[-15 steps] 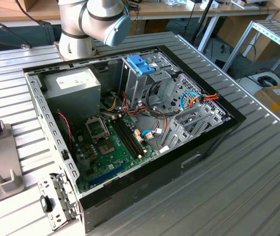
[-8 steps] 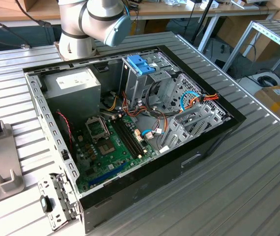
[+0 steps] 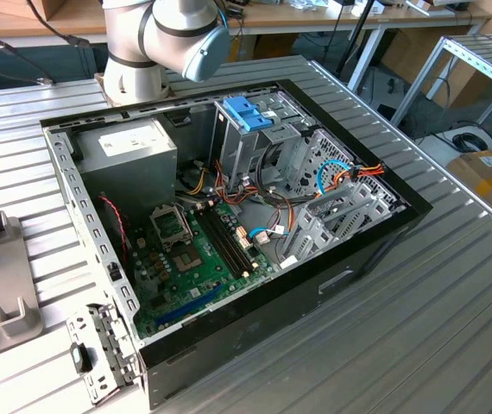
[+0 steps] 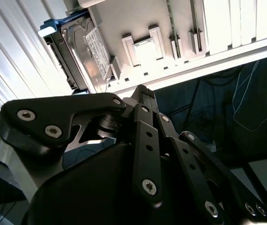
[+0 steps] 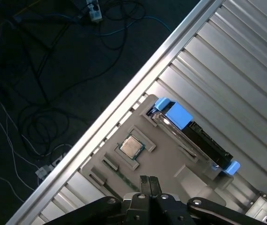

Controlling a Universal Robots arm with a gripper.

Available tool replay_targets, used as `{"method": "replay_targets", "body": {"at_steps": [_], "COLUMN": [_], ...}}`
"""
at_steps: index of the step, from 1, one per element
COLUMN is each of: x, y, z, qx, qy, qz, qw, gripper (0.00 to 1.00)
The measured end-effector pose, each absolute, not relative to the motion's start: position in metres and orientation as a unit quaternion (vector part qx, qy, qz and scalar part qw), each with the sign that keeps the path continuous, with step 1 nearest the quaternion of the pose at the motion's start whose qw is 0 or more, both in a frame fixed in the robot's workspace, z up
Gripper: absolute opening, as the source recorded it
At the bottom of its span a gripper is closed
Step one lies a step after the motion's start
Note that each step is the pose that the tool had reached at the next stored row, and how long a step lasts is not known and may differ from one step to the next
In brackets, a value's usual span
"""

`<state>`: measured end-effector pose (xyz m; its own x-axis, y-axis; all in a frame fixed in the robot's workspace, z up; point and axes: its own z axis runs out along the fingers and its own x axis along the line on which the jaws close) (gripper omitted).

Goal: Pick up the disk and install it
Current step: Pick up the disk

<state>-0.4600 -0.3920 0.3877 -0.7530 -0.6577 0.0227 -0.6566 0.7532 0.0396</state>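
Open computer case [image 3: 332, 297] on slatted metal table [image 3: 453, 345]. Inside: green motherboard [image 3: 196, 278], grey power-supply box [image 3: 129, 159], blue latch piece [image 3: 248, 112], loose cables [image 3: 332, 177]. Grey holder tray [image 5: 168, 157] carries processor chip [image 5: 131, 146].

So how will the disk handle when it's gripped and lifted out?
Probably rigid: the disk has a metal body in a blue plastic frame. Likely heavy for its size, being mostly metal. It stands on edge in the grey holder, so a sideways push might tip or jam it.
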Motion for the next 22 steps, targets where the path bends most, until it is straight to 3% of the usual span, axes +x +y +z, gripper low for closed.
{"method": "replay_targets", "body": {"at_steps": [22], "x": [-0.4600], "y": [-0.3920], "z": [0.3877], "qx": [0.411], "qy": [-0.911], "qz": [-0.013], "qw": [0.019], "gripper": [0.10]}}
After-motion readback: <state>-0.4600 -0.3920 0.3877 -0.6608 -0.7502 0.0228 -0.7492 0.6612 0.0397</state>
